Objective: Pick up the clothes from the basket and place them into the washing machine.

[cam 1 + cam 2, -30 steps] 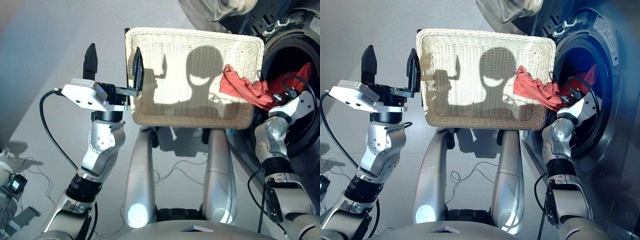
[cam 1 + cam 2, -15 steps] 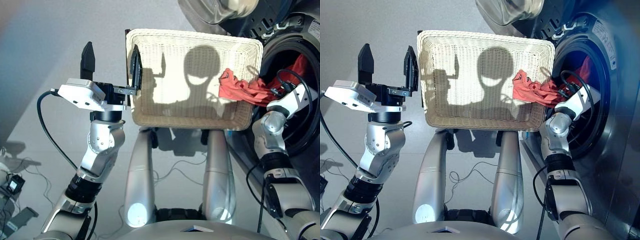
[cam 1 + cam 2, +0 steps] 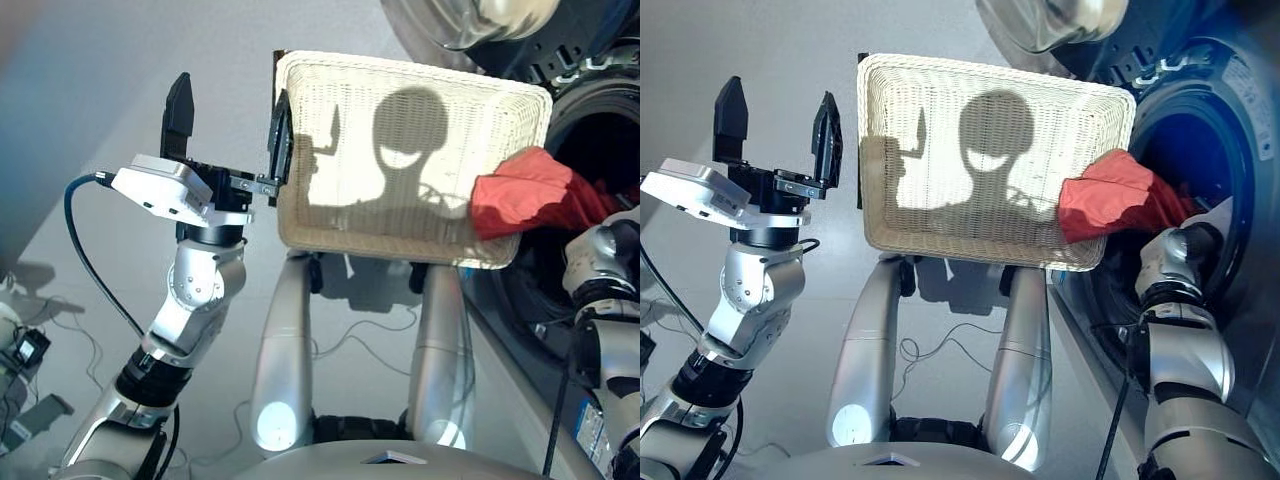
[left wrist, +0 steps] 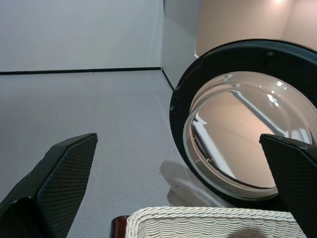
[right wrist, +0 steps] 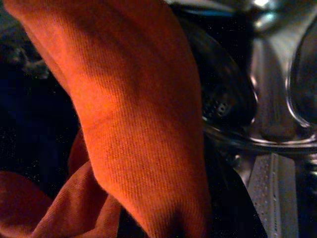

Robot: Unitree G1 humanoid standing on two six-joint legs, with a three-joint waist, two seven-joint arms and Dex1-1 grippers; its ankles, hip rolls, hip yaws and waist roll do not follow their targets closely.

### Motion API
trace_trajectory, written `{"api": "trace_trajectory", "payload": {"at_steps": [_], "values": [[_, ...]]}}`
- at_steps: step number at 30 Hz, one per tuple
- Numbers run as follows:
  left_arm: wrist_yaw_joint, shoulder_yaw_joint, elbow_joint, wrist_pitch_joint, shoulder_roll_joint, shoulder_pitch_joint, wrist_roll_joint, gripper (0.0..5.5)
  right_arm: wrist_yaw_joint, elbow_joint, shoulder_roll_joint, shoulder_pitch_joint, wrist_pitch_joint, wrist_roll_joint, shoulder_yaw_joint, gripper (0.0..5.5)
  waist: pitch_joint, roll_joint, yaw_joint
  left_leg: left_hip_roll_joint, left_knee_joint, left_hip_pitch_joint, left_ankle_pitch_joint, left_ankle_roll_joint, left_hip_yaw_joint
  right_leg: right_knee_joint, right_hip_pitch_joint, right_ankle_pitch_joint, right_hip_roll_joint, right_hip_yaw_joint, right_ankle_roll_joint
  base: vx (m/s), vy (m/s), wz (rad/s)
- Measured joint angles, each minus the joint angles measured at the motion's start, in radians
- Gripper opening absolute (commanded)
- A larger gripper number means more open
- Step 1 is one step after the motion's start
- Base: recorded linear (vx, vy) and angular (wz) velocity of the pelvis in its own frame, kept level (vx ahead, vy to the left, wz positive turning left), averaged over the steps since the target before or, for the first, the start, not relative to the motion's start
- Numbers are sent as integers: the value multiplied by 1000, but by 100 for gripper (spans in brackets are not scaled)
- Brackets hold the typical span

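Red-orange garment [image 3: 530, 195] hangs across the right rim of the cream woven basket [image 3: 400, 90] and into the washing machine's [image 3: 1230, 120] drum mouth, so it looks nearly delivered. The basket shows nothing else inside, so this may be the last piece. Cloth hides the right gripper; its fingers cannot be told. The left gripper [image 3: 228, 115] waits spread wide, empty, beside the basket's left rim. The porthole door [image 4: 237, 129] stands open behind the basket, not in the way.

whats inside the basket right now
The basket holds only part of the red-orange garment, which drapes over its rim toward the washing machine drum. Whatever the cloth covers is hidden.
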Motion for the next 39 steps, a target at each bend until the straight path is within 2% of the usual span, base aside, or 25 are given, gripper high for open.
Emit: {"api": "trace_trajectory", "payload": {"at_steps": [6, 11, 12, 14, 17, 20, 25, 30, 34, 39], "values": [[2, 3, -10, 0, 3, -8, 0, 550, 0, 4, -36, -14, -5, 90, -30, 0, 0, 0, -1, -5, 29, -34, -14, 14, 6, 2, -20, 5, -6, 6, 12, 0, 0, 0], [4, 7, -16, 0, 12, -7, 0, 550, -80, -45, -55, -15, -46, 105, -72, 0, 0, 0, -1, -12, 51, -51, -25, 23, 16, 17, -37, 2, -12, 21, 22, 0, 0, 0], [4, 7, -16, 0, 12, -7, 0, 550, -90, -46, -57, -15, -47, 104, -72, 550, 0, 0, -1, -13, 53, -52, -26, 25, 17, 17, -38, 2, -12, 24, 24, 0, 0, 0], [4, 7, -16, -1, 13, -8, 0, 550, -85, -43, -59, -16, -47, 104, -71, 550, 0, 0, -1, -14, 57, -52, -30, 24, 20, 17, -38, 0, -12, 27, 29, 0, 0, 0], [0, 6, -16, -1, 13, -10, -1, 550, -14, -41, -61, -17, -46, 109, -58, 550, 0, -1, -2, -13, 59, -52, -30, 28, 21, 16, -38, 3, -12, 29, 27, 0, 0, 0], [-1, 6, -16, -1, 9, -9, -3, 550, 65, -55, -62, -13, -44, 109, 3, 550, 0, -1, -6, -12, 63, -52, -32, 28, 21, 16, -37, 3, -11, 29, 27, 0, 0, 0], [-11, 10, -17, -1, -11, -8, -10, 550, 107, -266, -42, 69, -33, 39, 116, 550, 0, 0, -28, -6, 64, -49, -34, 27, 21, 15, -33, 4, -8, 28, 26, 0, 0, 0], [-23, 28, -23, -1, -39, 4, -13, 550, 128, -567, 68, 220, -35, -88, 202, 550, 0, -9, -57, 5, 64, -42, -37, 22, 21, 17, -31, 3, 5, 29, 20, 0, 0, 0], [-30, 28, -23, 0, -53, 2, -13, 550, 198, -626, 129, 289, -19, -210, 336, 550, 0, -10, -60, 13, 66, -41, -39, 18, 21, 19, -32, 2, 10, 28, 14, 0, 0, 0], [-33, 28, -23, 2, -53, 13, -13, 550, 269, -683, 212, 325, -2, -211, 410, 550, 0, -10, -67, 14, 66, -41, -39, 17, 22, 21, -34, 2, 10, 28, 14, 0, 0, 0]]}}
